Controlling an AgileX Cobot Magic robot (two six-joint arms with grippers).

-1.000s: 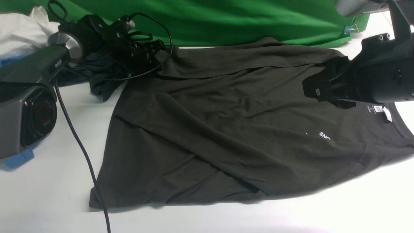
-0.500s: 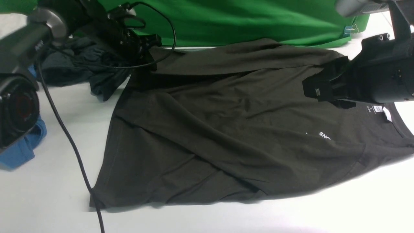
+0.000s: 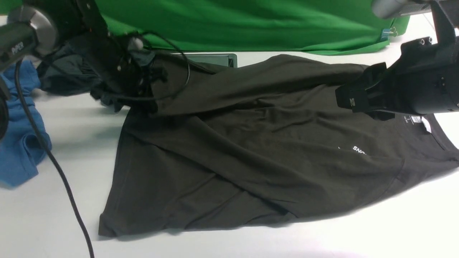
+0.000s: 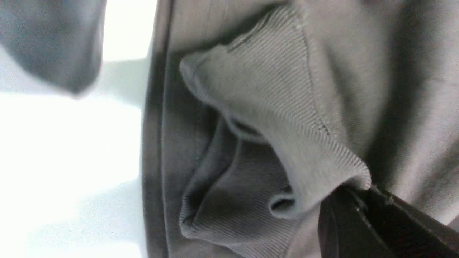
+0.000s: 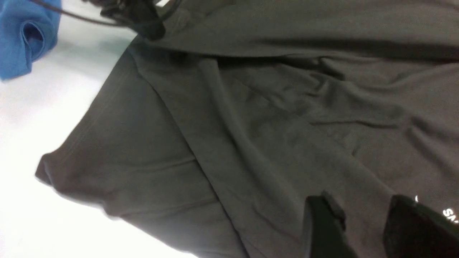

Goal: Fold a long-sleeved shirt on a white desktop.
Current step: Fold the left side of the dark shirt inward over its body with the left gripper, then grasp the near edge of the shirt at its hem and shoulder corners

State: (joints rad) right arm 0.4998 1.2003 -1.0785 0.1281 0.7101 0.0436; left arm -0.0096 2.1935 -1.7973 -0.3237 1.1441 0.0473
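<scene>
Lifted in the last second, the far sleeve of the large brown-black long-sleeved shirt (image 3: 233, 150) now hangs from the left pincer (image 3: 145, 77). This has bared a flat rectangular grey object that the sleeve had covered.

From the left, a crumpled blue garment (image 3: 18, 143) lies at the edge of the broad white desk (image 3: 53, 215). A smaller dark grey-teal garment (image 3: 59, 80) sits behind it. A black cable (image 3: 61, 172) trails from the left arm across the desk to the near edge. The left pincer is closed tight on the sleeve's ribbed cuff (image 4: 272, 93), and its wrist view shows the knit bunched at the dark tips.

The shirt spreads over the middle of the desk, hem to the left and collar to the right. White lettering (image 3: 359, 149) is partly visible on the chest. At the right, the right pincer (image 3: 349, 100) hovers above the collar end. Its jaws stand about half apart with nothing between them. It does not touch the cloth.

The step looks like folding the sleeve across the body. It would go best with the cuff carried high enough that the sleeve does not drag wrinkles. The sleeve should then be laid straight along the body and released only once it is flat. The trailing cable could snag the hem.
</scene>
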